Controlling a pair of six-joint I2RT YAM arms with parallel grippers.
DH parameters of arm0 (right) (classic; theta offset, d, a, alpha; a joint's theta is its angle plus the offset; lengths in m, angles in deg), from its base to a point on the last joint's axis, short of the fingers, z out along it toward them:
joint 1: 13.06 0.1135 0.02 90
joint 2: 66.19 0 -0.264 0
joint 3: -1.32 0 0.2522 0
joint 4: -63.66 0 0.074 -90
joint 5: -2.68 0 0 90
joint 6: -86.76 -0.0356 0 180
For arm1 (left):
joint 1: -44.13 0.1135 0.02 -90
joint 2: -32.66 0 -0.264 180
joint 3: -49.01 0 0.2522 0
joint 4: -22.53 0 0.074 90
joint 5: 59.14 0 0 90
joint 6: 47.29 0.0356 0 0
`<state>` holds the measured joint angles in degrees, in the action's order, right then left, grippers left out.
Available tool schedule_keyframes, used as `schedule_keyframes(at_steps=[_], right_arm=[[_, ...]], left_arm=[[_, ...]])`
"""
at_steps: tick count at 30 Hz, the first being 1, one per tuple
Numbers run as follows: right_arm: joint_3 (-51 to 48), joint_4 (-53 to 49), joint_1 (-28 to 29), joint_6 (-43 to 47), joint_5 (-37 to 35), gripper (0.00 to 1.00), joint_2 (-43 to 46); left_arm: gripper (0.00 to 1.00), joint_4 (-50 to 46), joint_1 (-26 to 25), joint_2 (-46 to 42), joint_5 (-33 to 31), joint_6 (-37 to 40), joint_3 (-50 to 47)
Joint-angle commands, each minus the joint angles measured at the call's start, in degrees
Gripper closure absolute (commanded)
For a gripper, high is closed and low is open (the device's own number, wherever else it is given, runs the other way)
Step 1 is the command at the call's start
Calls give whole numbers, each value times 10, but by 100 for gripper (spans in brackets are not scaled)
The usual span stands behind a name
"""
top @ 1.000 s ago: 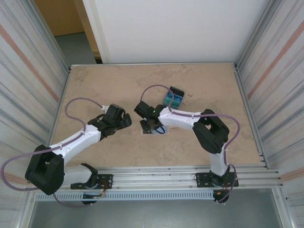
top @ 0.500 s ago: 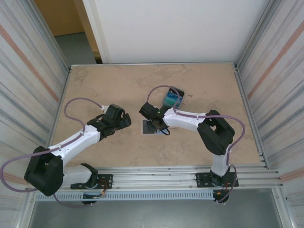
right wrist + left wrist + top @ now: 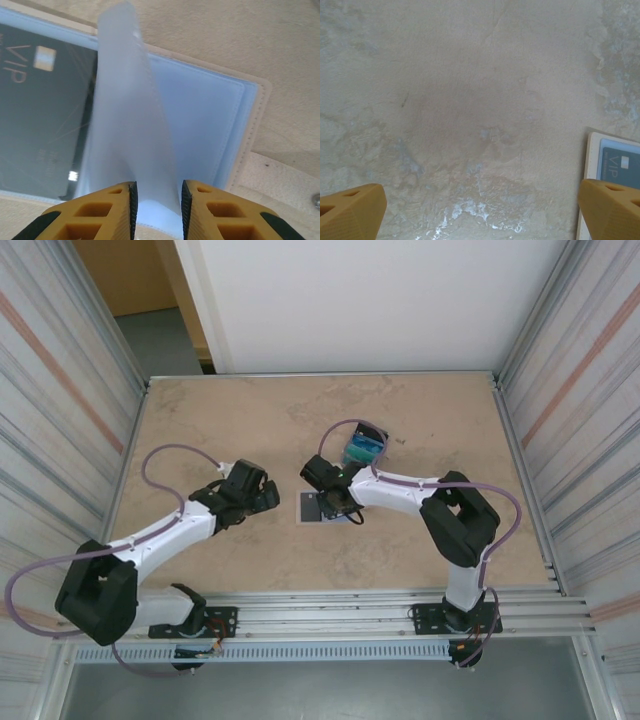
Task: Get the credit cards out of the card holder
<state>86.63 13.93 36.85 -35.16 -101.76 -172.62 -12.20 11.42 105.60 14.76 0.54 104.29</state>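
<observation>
The beige card holder [image 3: 253, 131] lies spread open on the table, light blue inside. A dark credit card [image 3: 45, 110] marked VIP lies flat in its left half. A pale blue inner leaf [image 3: 131, 105] stands up from the fold, bowed, and my right gripper [image 3: 157, 200] is part open around its lower part. From above, the card holder [image 3: 312, 508] sits mid-table under the right gripper [image 3: 335, 506]. My left gripper [image 3: 268, 496] hovers open over bare table just left of it. The card holder's edge [image 3: 590, 165] and the card [image 3: 620, 167] show beside the right fingertip [image 3: 610, 207].
A small dark-edged clear box [image 3: 362, 450] with blue-green contents stands just beyond the right wrist. Metal walls close in the table [image 3: 220, 420] on both sides. Wide bare tabletop lies to the left and at the back.
My right gripper has shifted to the right, uncovering more of the dark card in the holder. The left arm has hardly moved.
</observation>
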Motion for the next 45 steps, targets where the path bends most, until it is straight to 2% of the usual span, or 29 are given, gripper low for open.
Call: schedule_keyframes(at_steps=[1, 18, 26, 31, 35, 45], right_arm=[[-17, -26, -13, -29, -27, 68, 31], [-47, -25, -45, -30, -33, 65, 92], [-42, 57, -57, -21, 103, 67, 90], [-29, 92, -61, -23, 174, 75, 63], [-16, 102, -64, -23, 209, 78, 36], [-5, 136, -74, -37, 269, 78, -7]], left_arm=[[1, -1, -9, 10, -15, 9, 21], [1, 11, -86, 90, -53, 44, 50], [1, 49, -96, 143, -25, 65, 57], [1, 71, -96, 171, -10, 72, 58], [1, 76, -95, 187, -6, 74, 60], [1, 65, -95, 206, -8, 69, 59]])
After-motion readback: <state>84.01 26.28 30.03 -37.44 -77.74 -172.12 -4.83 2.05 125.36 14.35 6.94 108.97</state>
